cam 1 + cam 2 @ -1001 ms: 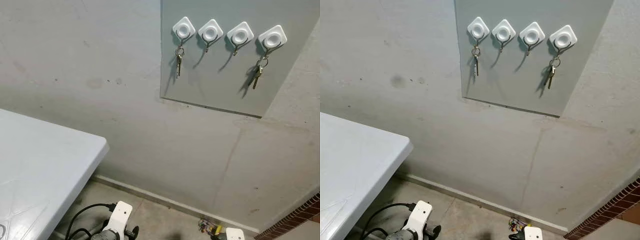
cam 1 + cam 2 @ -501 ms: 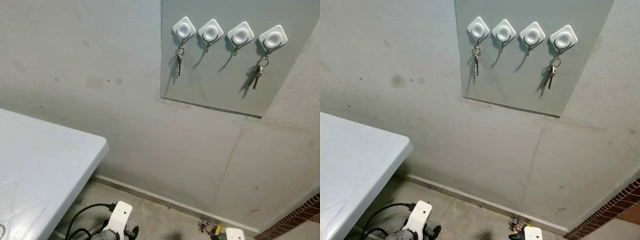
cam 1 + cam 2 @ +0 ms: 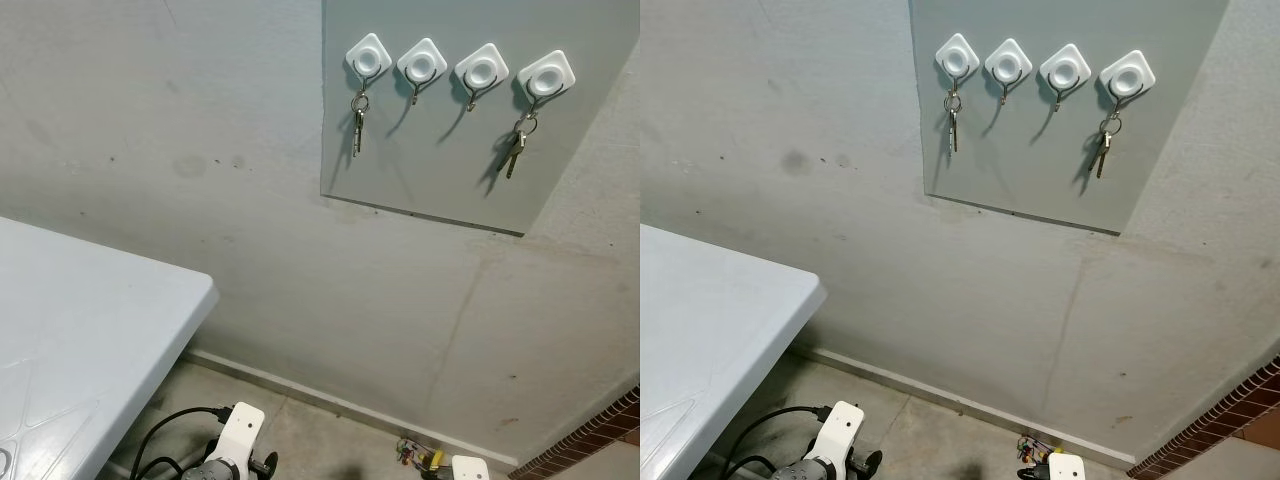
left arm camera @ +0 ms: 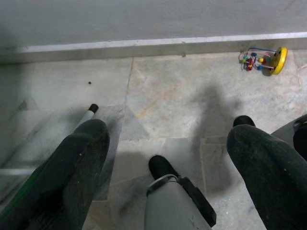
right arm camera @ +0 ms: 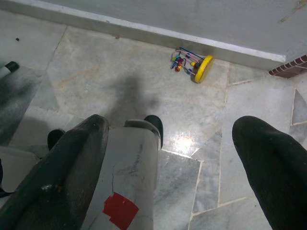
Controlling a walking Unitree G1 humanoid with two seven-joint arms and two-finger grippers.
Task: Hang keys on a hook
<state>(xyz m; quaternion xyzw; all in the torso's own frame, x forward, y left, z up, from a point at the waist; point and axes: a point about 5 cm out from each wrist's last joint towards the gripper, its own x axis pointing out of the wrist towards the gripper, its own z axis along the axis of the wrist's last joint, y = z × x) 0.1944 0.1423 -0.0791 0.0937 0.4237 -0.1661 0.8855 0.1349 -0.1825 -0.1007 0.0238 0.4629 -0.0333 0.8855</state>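
Pincers hang low by the robot's legs, both pointed at the floor. The left pincer [image 4: 165,143] has its two black fingers spread wide with nothing between them; beyond them lie marble floor tiles, the robot's own foot and the skirting. The right pincer [image 5: 172,153] is just as wide and just as empty, and past its fingers sits a small bead-maze toy [image 5: 192,64] against the base of the wall.

From either pincer the task's things lie well above and ahead, on the wall. A grey panel [image 3: 440,170] carries four white hooks in a row. The first hook [image 3: 368,57], nearest the left arm's side, holds a bunch of keys [image 3: 357,125] hanging straight down, long axis vertical. The last hook [image 3: 545,75], on the right arm's side, holds a second bunch [image 3: 514,150], also hanging, slightly slanted. The two middle hooks [image 3: 421,65] [image 3: 480,70] are bare. The white surface [image 3: 90,340] stands to the left, close to the left arm, well below the panel.

Judged from this, keys are already on hooks and neither pincer carries any, so any further hanging would call for a long upward reach.

Against the earlier frames nothing differs: keys, hooks and view sit where they were.
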